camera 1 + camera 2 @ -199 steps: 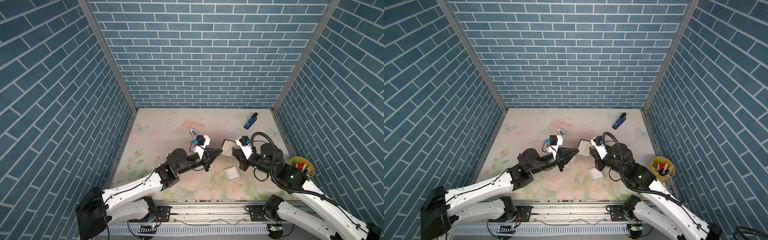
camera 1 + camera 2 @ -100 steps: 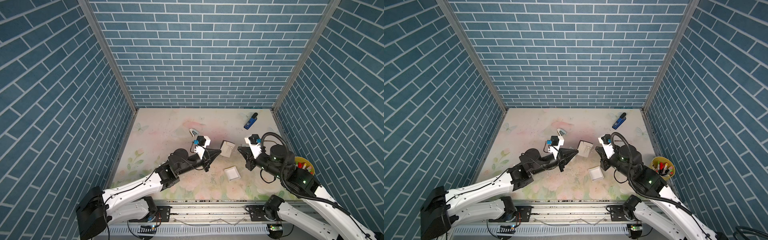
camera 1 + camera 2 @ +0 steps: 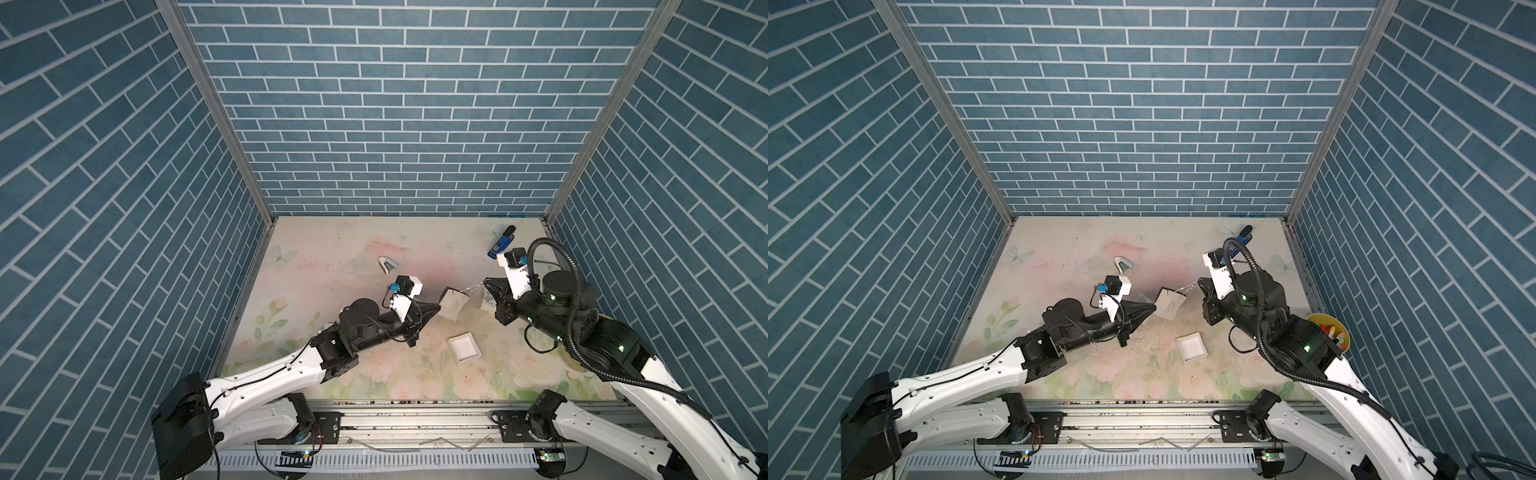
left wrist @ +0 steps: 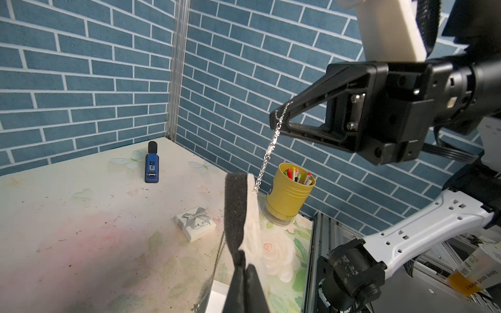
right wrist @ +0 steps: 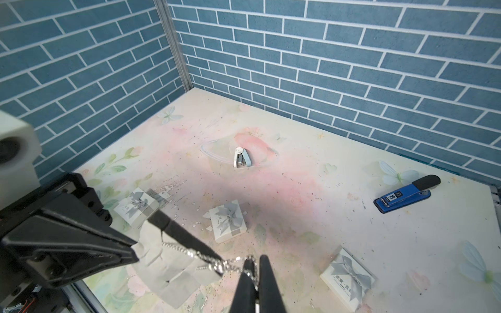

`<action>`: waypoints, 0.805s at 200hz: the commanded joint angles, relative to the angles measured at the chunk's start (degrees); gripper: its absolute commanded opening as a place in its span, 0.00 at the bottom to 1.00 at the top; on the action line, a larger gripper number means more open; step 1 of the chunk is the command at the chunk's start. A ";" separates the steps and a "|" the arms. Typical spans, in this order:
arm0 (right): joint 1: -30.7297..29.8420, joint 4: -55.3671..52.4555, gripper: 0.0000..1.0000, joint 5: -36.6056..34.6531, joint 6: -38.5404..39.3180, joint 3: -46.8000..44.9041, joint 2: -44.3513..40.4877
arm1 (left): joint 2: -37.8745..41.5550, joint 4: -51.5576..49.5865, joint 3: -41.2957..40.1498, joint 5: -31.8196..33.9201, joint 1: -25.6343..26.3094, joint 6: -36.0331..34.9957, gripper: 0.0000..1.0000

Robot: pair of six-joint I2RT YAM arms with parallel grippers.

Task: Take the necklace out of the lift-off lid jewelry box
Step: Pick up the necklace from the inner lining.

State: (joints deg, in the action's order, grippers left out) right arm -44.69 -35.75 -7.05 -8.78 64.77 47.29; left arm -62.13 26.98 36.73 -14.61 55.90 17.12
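Both tools clamped | left tool (image 3: 437, 308) on pad (image 4: 237, 216) | right tool (image 3: 487, 283) on necklace (image 4: 267, 155) | step: unthreading | next: pull it clear

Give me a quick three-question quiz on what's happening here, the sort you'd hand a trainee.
1. True or false: the right tool is shut on the necklace chain.
2. What does the left tool hold up off the table? A) the foam pad B) a coin C) nothing
3. What colour is the cup of pens?

Key: 1 true; 2 A; 3 yellow.
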 commanded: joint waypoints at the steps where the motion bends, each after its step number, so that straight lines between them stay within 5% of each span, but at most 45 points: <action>1: 0.05 -3.10 0.00 -2.68 -1.27 3.59 2.71 | 0.50 -0.69 -1.22 -1.18 0.13 -0.93 0.00; 161: 3.54 -5.53 0.00 -6.51 -1.21 14.85 16.32 | -1.18 -4.07 -3.35 -6.68 0.17 -4.03 0.00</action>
State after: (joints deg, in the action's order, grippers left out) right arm -42.59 -39.09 -12.71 -9.17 76.69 61.69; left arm -62.89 24.91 34.00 -18.87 55.90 14.94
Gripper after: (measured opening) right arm 0.051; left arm 0.047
